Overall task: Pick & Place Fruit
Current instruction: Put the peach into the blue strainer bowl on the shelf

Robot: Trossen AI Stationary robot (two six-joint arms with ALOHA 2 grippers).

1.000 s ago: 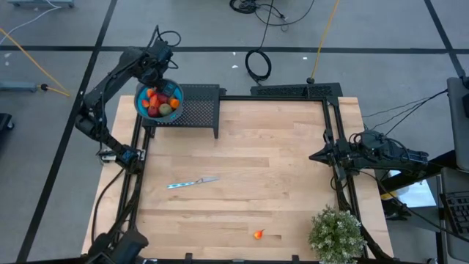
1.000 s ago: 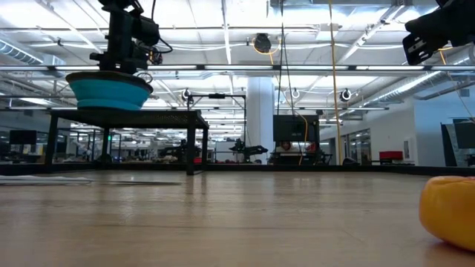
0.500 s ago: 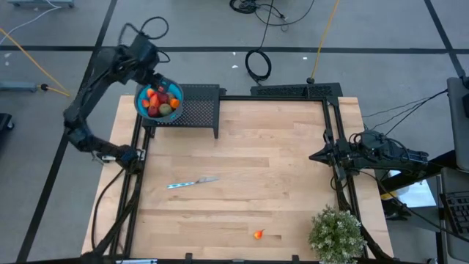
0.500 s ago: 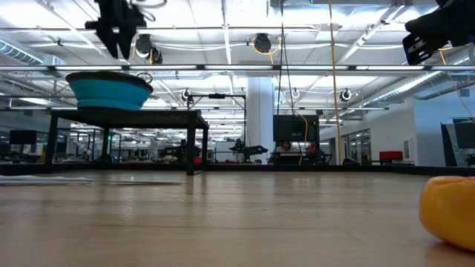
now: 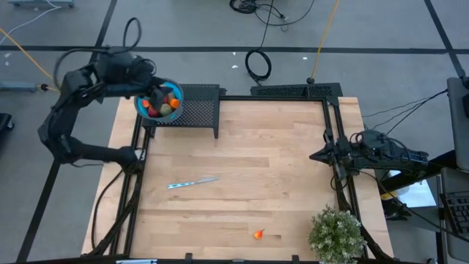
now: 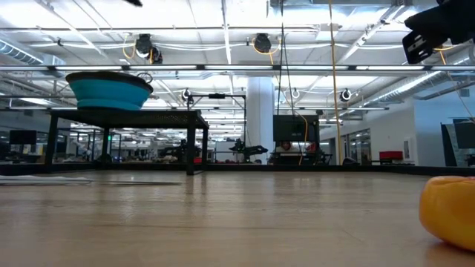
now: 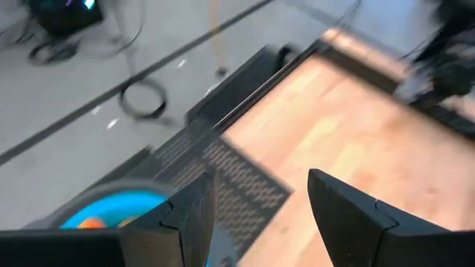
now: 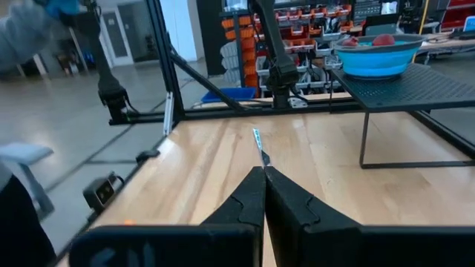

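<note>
Up at the desk's far left corner, the left gripper (image 7: 256, 215) hangs spread and empty beside the blue bowl (image 5: 149, 97) of fruit (image 5: 163, 105) on a black mesh stand (image 5: 196, 108). One small orange fruit (image 5: 258, 235) lies near the desk's (image 5: 278, 176) front edge; the right gripper (image 8: 264, 194) waits pressed together at the right.

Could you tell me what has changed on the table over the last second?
The left gripper, open and empty, has lifted from over the bowl and tilted. The fruit in the bowl, the knife, the lone orange fruit and the shut right gripper stayed put.
</note>
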